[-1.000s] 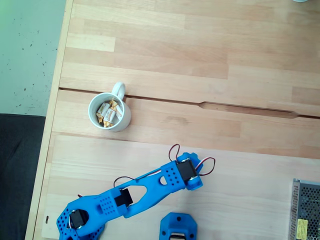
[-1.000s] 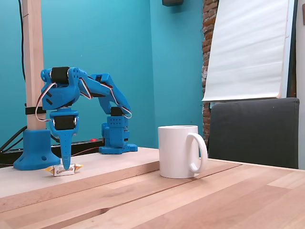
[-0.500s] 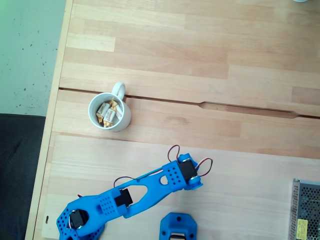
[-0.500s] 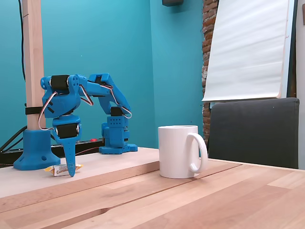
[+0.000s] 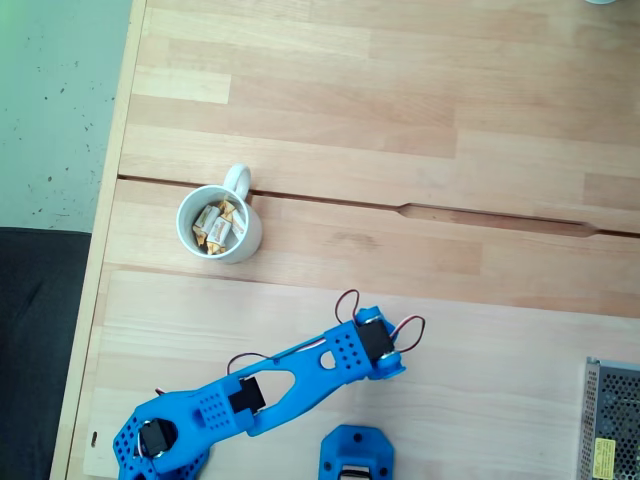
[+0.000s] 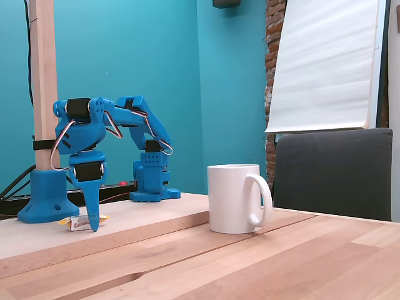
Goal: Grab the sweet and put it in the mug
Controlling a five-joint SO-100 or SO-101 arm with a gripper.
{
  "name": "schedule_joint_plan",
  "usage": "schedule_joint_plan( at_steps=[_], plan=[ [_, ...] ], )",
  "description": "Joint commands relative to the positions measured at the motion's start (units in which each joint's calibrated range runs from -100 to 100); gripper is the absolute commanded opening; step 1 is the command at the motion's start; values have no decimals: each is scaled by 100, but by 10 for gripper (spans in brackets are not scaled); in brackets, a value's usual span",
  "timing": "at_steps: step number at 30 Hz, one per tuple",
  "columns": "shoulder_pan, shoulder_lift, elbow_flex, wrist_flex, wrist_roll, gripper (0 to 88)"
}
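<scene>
A light wooden table [image 5: 400, 110] made of joined planks is seen in both fixed views, with a long seam running across it from left to right. The mug [image 5: 218, 226] is stood on it at centre left, several sweets held inside, while a single sweet [image 6: 80, 221] is laid flat on the wood at lower left. The arm's blue base [image 6: 150, 181], a second blue mount [image 5: 357, 455] at the lower edge and a metal mesh box [image 5: 612, 420] at lower right are also set on the tabletop.
</scene>
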Motion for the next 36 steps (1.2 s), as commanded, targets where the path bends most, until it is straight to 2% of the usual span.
schedule_joint_plan(
  at_steps=[1, 5, 10, 19, 36],
  plan=[
    [10, -129, -16, 90, 5, 188],
    [10, -129, -16, 90, 5, 78],
    [-5, -129, -16, 90, 10, 5],
    [-5, -293, -34, 90, 5, 0],
    [-41, -2814, -132, 90, -39, 0]
  ],
)
